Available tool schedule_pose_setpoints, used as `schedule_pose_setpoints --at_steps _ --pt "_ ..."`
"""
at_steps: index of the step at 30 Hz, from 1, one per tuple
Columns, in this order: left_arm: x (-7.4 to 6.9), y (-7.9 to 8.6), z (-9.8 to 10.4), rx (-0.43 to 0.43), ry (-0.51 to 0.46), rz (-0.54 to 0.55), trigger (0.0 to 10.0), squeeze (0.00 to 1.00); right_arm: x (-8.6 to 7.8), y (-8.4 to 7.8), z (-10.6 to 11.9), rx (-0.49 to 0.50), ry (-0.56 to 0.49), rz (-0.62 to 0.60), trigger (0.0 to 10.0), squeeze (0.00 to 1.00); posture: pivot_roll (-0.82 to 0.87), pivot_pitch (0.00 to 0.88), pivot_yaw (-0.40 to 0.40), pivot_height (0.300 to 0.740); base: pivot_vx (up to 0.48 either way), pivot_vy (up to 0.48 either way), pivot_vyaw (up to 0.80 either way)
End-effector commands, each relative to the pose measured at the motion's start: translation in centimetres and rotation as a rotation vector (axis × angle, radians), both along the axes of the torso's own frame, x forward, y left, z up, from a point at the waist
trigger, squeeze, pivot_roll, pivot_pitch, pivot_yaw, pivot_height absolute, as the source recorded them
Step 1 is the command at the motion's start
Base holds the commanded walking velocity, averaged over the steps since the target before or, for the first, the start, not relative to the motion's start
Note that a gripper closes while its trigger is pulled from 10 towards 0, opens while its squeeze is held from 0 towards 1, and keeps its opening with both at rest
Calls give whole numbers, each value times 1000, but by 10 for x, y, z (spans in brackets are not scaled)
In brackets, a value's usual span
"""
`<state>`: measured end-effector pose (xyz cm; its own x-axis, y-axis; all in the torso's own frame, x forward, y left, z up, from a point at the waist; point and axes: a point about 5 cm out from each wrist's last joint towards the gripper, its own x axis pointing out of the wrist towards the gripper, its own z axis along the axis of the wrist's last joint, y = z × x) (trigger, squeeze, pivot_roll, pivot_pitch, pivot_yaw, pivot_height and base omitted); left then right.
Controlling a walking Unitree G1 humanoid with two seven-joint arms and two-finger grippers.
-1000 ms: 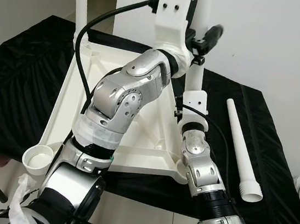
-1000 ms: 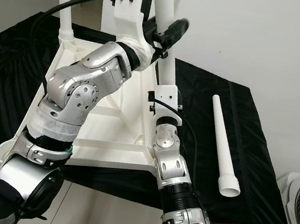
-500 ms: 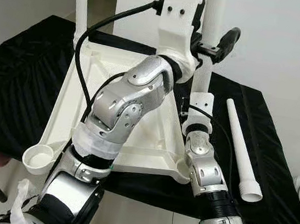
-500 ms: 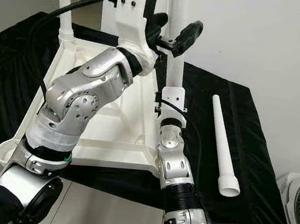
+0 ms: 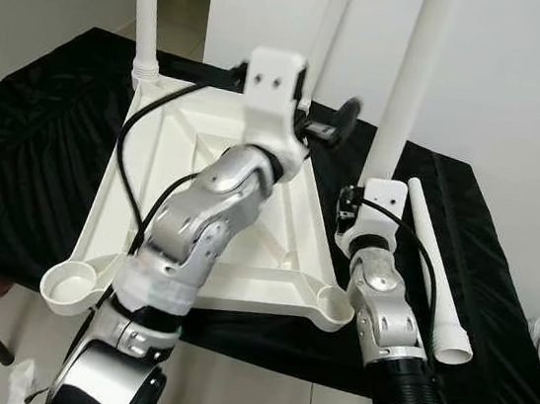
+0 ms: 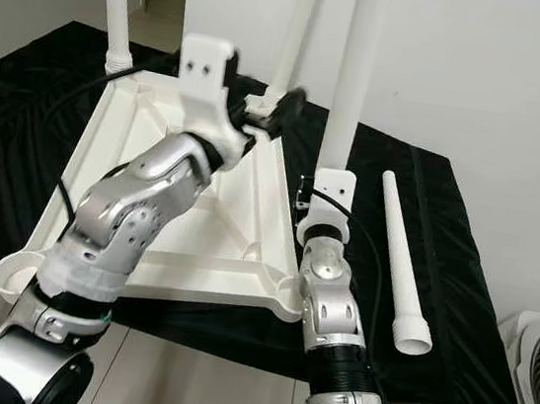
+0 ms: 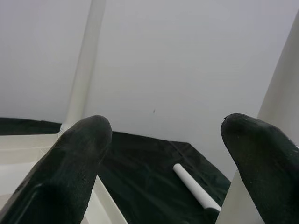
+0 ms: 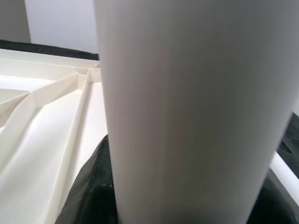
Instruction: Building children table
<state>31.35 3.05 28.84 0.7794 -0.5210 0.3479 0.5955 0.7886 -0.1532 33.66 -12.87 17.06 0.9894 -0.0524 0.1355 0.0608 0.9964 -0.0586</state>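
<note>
1. Table top: white moulded plastic, lying upside down on the black cloth, ribs facing up; I judge it stiff and light, best steadied by its rim or a corner socket
2. Standing legs: one leg at the far left corner, a second at the far right corner, both upright, long axis vertical, narrow ends rising out of the top of the head views
3. Leg in hand: a smooth white tube, upright, just beside the table top's right edge, its lower end hidden behind my right wrist; I judge it light, rigid and slippery, so the hold belongs low, near the wide end
4. Right pincer: the leg covers its fingers; I take it as clenched on this leg, since the leg stands in it unsupported
5. Spare leg: lying on the cloth, well right of the table top, long axis running away from me, wide collar end nearest me
6. Left pincer: fingers spread, grasping nothing, hovering over the far right part of the table top
7. Near sockets: left and right both vacant, so two legs not yet fitted
</note>
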Motion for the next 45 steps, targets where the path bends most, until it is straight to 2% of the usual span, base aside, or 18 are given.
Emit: schedule_pose_setpoints --at_steps 1,4,5,12,15,17,18,23,35,36,38,39,40,41,43,45 --pt "-10 -3 -1 21 -67 -71 10000 0 -5 -7 4 21 -44 -2 10000 0 9 0 -123 740 0 0 0" --pt "-13 0 -8 51 -85 -79 10000 0 -8 -7 3 25 -53 17 10000 0 8 4 -122 740 0 0 0" --pt "-19 1 -16 92 -107 -101 10000 0 -13 -7 4 35 -76 39 10000 0 6 7 -122 740 0 0 0" --pt "-38 -3 -36 174 -165 -192 10000 0 -24 -10 2 9 -95 42 10000 0 4 10 -125 740 0 0 0" --pt "-47 -1 -55 241 -192 -232 10000 0 -34 -7 -2 39 -109 47 10000 0 -1 15 -125 740 0 0 0" --pt "-47 -1 -55 241 -192 -232 10000 0 -34 -7 -2 39 -109 47 10000 0 -1 15 -125 740 0 0 0" --pt "-53 1 -65 260 -176 -289 10000 0 -40 -5 -4 35 -119 64 10000 0 -6 18 -124 740 0 0 0" --pt "-65 6 -83 324 -186 -346 10000 0 -53 -4 -7 22 -163 131 10000 0 -9 24 -125 740 0 0 0" --pt "-69 11 -106 398 -138 -350 10000 0 -67 -8 -16 19 -167 181 10000 0 -9 12 -136 740 0 0 0" --pt "-70 13 -113 438 -131 -361 10000 0 -70 -9 -19 14 -159 190 10000 0 -8 9 -136 740 0 0 0" --pt "-70 13 -113 438 -131 -361 10000 0 -70 -9 -19 14 -159 190 10000 0 -8 9 -136 740 0 0 0" --pt "-71 16 -119 482 -137 -371 10000 0 -72 -11 -21 6 -152 199 10000 0 -8 10 -138 740 0 0 0" --pt "-71 16 -119 482 -137 -371 10000 0 -72 -11 -21 6 -152 199 10000 0 -8 10 -138 740 0 0 0" --pt "-72 20 -124 519 -137 -380 10000 0 -73 -13 -24 -3 -144 204 10000 0 -7 10 -138 740 0 0 0" --pt "-72 20 -124 519 -137 -380 10000 0 -73 -13 -24 -3 -144 204 10000 0 -7 10 -138 740 0 0 0" --pt "-72 27 -130 560 -122 -393 10000 0 -76 -15 -27 -24 -135 215 10000 0 -9 7 -133 740 0 0 0"
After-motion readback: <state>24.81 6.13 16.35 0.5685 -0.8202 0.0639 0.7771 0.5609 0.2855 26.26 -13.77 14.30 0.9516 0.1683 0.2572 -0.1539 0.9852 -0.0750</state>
